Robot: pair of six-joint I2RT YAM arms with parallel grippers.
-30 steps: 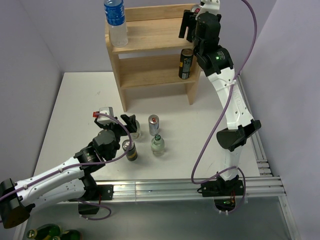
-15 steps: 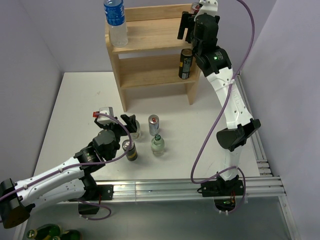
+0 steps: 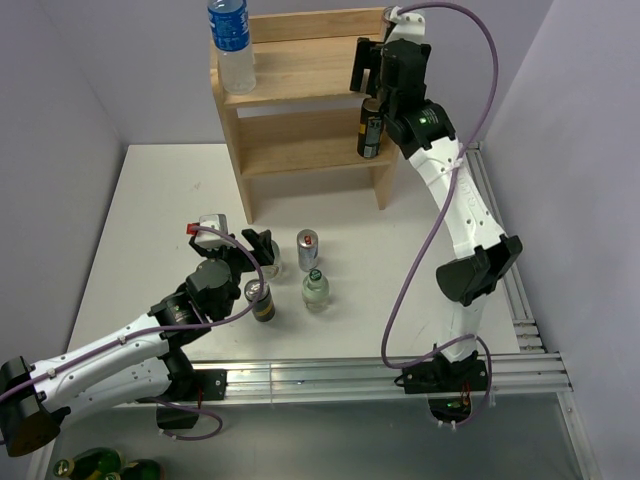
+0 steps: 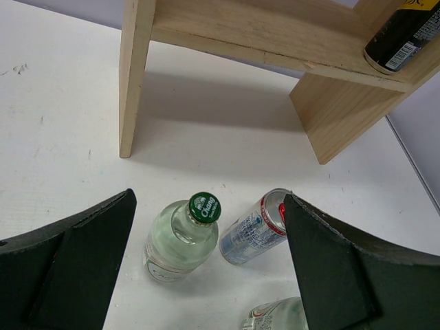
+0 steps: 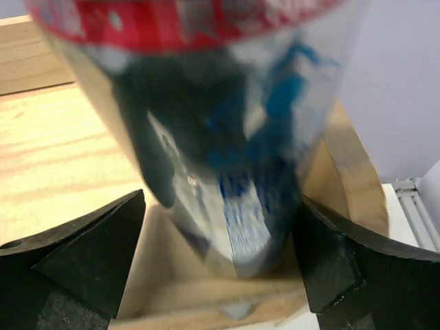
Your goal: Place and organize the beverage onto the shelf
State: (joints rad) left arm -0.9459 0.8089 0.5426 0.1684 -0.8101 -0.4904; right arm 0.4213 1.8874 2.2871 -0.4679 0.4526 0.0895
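Your shelf stands at 12 o'clock on the desk. The right end effector flanks a blurred red-topped can at the top tier's 3 o'clock end; whether it's pinching, I can't tell. Your left end effector is spread wide above a green-capped bottle.

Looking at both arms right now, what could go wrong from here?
The red-topped blue-and-silver can sits between the fingers of the right gripper, near the right end of the top tier of the light wooden shelf; pulling away could drag or tip it off. The open left gripper hovers over the green-capped clear glass bottle, with a silver red-topped can close beside it; reaching down there might knock that can over.
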